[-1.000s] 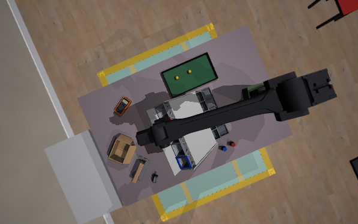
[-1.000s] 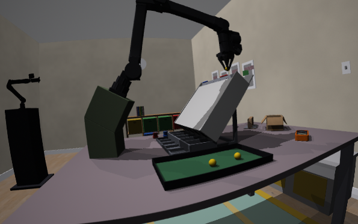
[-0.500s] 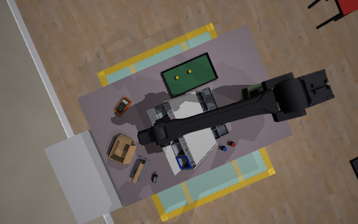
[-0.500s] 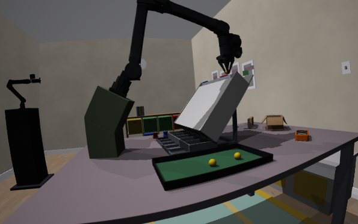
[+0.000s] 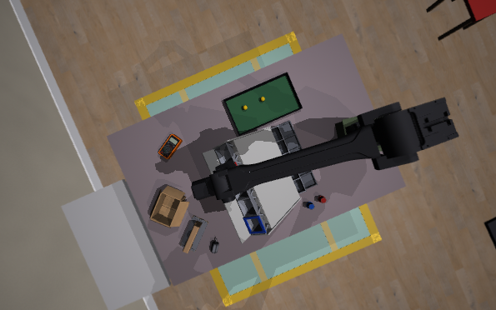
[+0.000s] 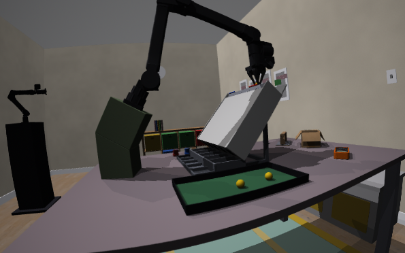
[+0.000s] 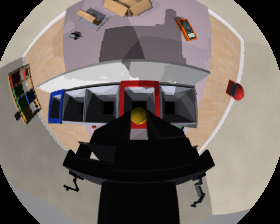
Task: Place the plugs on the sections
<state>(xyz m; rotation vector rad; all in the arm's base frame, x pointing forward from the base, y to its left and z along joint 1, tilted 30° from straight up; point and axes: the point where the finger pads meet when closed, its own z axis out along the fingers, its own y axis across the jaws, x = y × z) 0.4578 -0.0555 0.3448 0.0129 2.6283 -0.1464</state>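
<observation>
Top: red plug (image 5: 322, 199) and blue plug (image 5: 310, 205) stand on the table beside the sorter. Exterior: two marbles lie in the tray (image 6: 216, 195). Wrist: gripper (image 6: 256, 82) (image 7: 138, 113), jaws partly open, clamps a yellow marble (image 7: 139, 116) over the red-banded funnel (image 7: 125, 96).

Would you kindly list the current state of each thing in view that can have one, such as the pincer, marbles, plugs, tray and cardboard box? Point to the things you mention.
pincer (image 6: 256, 82) (image 7: 138, 113): closed on a yellow marble (image 7: 139, 116), above the red-banded funnel (image 7: 124, 97)
two other marbles: resting in the green tray
green tray (image 5: 251, 113) (image 6: 212, 192): holding two marbles
red plug (image 5: 322, 199) (image 6: 175, 152): on the table, ungripped
blue plug (image 5: 310, 206) (image 6: 186, 151): on the table, ungripped
cardboard box (image 5: 167, 205) (image 6: 310, 139): flaps open
</observation>
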